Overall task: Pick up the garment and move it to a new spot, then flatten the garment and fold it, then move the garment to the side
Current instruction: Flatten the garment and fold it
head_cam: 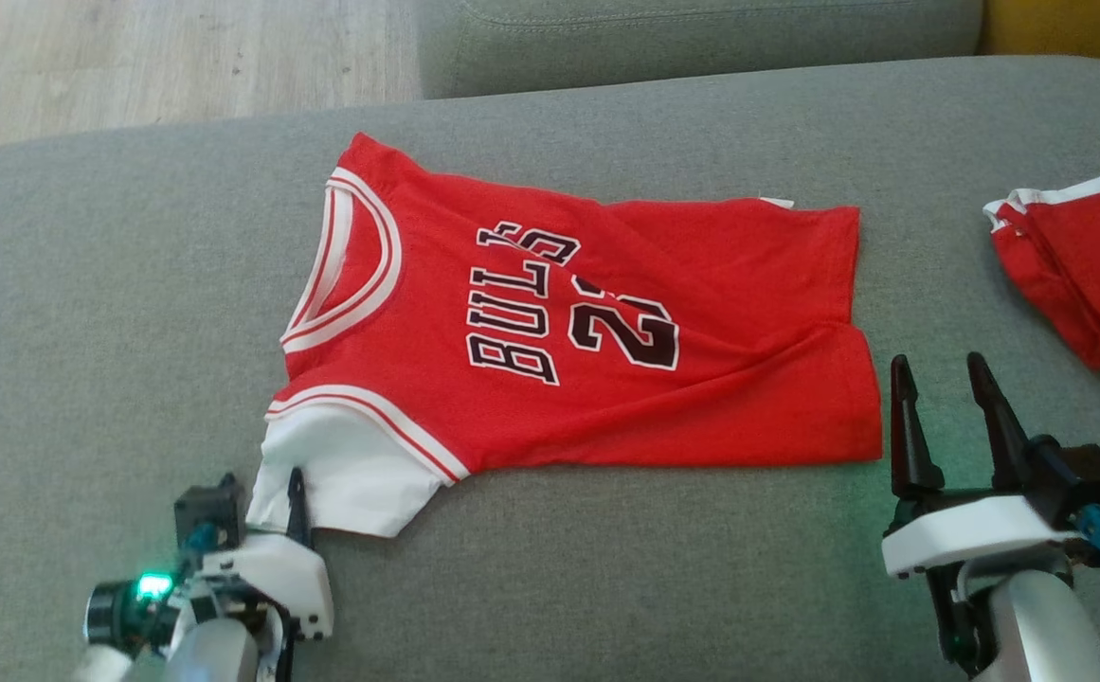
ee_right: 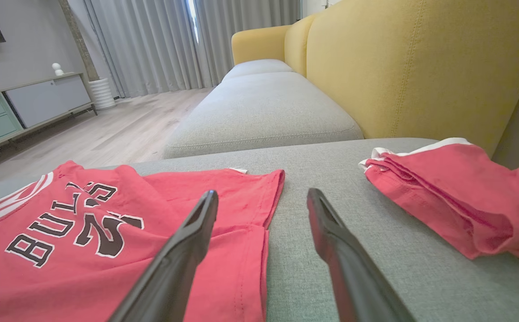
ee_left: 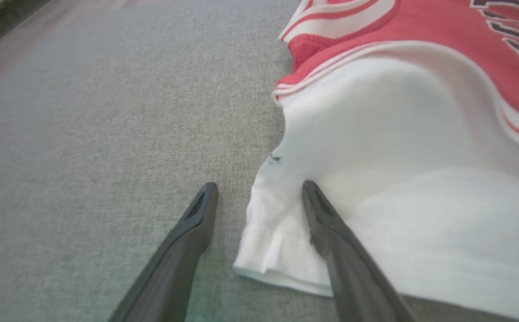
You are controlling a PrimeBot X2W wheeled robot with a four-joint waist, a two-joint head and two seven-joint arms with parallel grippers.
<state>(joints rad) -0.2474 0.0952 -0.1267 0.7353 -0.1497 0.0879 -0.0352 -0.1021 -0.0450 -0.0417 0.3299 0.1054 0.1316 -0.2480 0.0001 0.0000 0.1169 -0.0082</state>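
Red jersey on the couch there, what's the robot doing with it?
A two-armed robot is working on a red Bulls jersey spread flat on a grey sofa cushion. Its left hand is open at the white sleeve, one finger over the fabric and the other over the cushion, nothing gripped yet. Its right hand is open just past the jersey's hem. Another red garment lies further right.
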